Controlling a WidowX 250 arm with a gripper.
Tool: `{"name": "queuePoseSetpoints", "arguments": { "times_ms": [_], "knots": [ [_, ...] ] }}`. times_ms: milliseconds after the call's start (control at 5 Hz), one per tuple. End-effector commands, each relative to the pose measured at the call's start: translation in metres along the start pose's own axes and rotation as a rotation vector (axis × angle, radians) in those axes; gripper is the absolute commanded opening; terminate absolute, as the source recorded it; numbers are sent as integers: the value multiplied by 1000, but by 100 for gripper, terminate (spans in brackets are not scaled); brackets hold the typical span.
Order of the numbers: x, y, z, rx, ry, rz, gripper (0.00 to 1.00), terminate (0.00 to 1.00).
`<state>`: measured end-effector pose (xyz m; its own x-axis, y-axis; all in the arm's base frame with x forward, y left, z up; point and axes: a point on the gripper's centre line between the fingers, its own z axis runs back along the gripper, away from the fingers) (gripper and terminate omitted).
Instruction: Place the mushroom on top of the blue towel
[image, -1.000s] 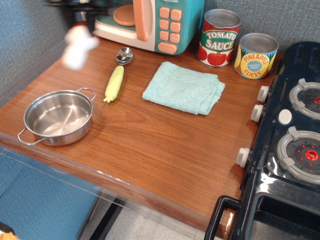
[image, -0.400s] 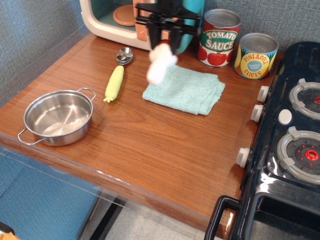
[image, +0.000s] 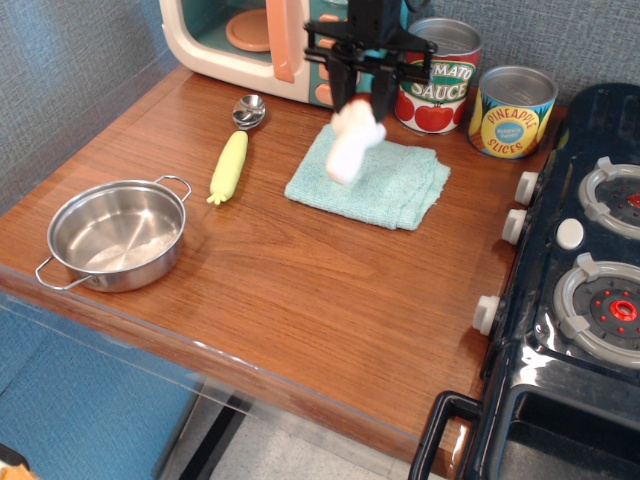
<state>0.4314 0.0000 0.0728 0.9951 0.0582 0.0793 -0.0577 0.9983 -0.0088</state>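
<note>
The mushroom (image: 350, 148) hangs from my gripper (image: 362, 103) with its white stem pointing down; its cap is hidden between the black fingers. It is blurred and held in the air over the left half of the blue towel (image: 372, 177). The gripper is shut on the mushroom. The towel lies folded flat on the wooden counter (image: 300, 270), in front of the cans.
A metal spoon with a yellow-green handle lies left of the towel. A steel pot (image: 117, 234) stands at the front left. A toy microwave (image: 260, 40), a tomato sauce can (image: 440, 80) and a pineapple can (image: 512, 110) line the back. A toy stove (image: 580, 290) is at the right.
My gripper has carried the mushroom from the far left back corner rightward, past the microwave, to above the blue towel.
</note>
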Motion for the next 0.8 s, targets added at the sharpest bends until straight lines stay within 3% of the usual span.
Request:
{"name": "queuePoseSetpoints", "arguments": {
  "times_ms": [0,600],
  "knots": [
    [1,1,35,-3,-86,-5,100,0],
    [-3,9,34,37,-134,21,100,0]
  ]
}}
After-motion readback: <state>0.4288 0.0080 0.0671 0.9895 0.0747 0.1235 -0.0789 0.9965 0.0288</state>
